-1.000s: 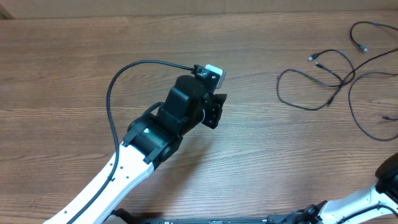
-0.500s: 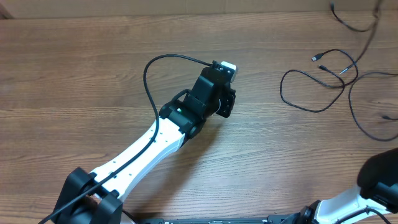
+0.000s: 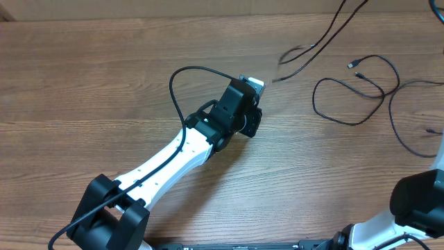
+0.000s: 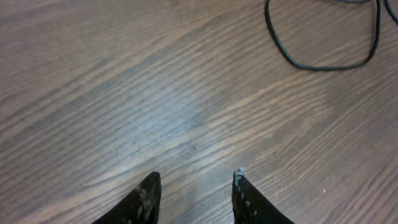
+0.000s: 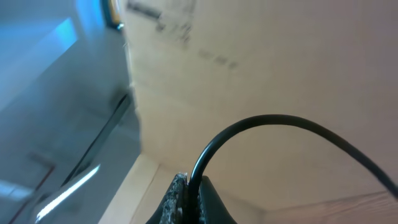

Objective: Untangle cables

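Cables [image 3: 313,97] sprawl at the right of the table [image 3: 104,69], one pinched aloft by the right gripper [image 5: 188,186]; the left gripper [image 4: 195,177] hangs parted, empty. If it snags the loops, knots could tighten.

Robotics lab: white arm [image 3: 165,162] over wood-grain table [image 3: 69,83]

Wood-grain table [image 3: 83,83]; beige wall [image 5: 298,56] behind; bluish pane [image 5: 50,93], perhaps window.
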